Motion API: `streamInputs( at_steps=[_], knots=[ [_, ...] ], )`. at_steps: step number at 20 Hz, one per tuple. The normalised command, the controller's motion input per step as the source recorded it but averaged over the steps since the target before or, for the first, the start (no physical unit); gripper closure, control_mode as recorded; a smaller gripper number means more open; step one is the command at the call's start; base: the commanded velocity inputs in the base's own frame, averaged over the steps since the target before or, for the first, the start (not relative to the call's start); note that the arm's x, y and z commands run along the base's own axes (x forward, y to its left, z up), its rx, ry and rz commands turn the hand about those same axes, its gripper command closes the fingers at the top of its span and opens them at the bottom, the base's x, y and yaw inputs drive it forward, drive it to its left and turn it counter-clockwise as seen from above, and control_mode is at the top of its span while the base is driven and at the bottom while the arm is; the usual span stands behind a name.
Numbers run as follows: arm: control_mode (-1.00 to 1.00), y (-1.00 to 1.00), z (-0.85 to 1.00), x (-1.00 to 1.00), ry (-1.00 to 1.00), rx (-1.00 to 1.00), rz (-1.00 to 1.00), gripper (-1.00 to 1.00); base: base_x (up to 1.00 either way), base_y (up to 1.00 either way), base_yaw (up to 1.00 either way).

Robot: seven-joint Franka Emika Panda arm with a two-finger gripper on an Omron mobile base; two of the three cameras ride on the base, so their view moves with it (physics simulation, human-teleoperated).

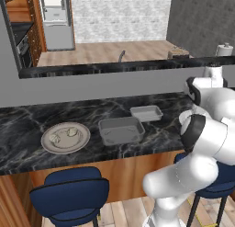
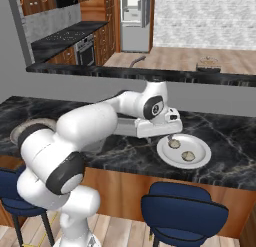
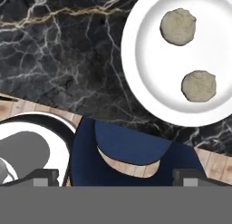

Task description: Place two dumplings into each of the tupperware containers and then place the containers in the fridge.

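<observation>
Dumplings [image 3: 178, 26], two pale tan rounded lumps, lie side by side on the round plate [image 3: 149, 91] on the black marble counter [image 1: 27, 125]. Pincer [image 3: 115, 177] hovers with fingers apart, empty, over the counter's near edge, just beside the plate.

Even flat rendered light, soft shadows, slightly pixelated

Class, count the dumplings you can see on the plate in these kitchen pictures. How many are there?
2. Both lie on the round plate on the dark counter: one dumpling nearer the rim, the other dumpling beside it, apart. Others could be hidden elsewhere.
</observation>
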Motion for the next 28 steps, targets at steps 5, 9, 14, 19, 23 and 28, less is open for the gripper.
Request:
streamInputs(
  at_steps=[5, 9, 14, 19, 23, 28],
  knots=[
    [-1.00, -0.25, -0.32, 0.38, 0.07, 0.04, 0.00, -1.00, 0.00, 0.00, 0.00],
    [-1.00, -0.11, -0.26, 0.49, 0.05, 0.04, 0.00, -1.00, 0.00, 0.00, 0.00],
    [-1.00, -0.07, -0.27, 0.51, 0.02, 0.06, 0.00, -1.00, 0.00, 0.00, 0.00],
    [-1.00, -0.19, -0.33, 0.39, 0.00, 0.06, 0.00, -1.00, 0.00, 0.00, 0.00],
    [-1.00, -0.22, -0.23, 0.41, 0.00, 0.04, 0.00, -1.00, 0.00, 0.00, 0.00],
    [-1.00, -0.10, -0.16, 0.38, 0.02, 0.00, 0.00, -1.00, 0.00, 0.00, 0.00]
  ],
)
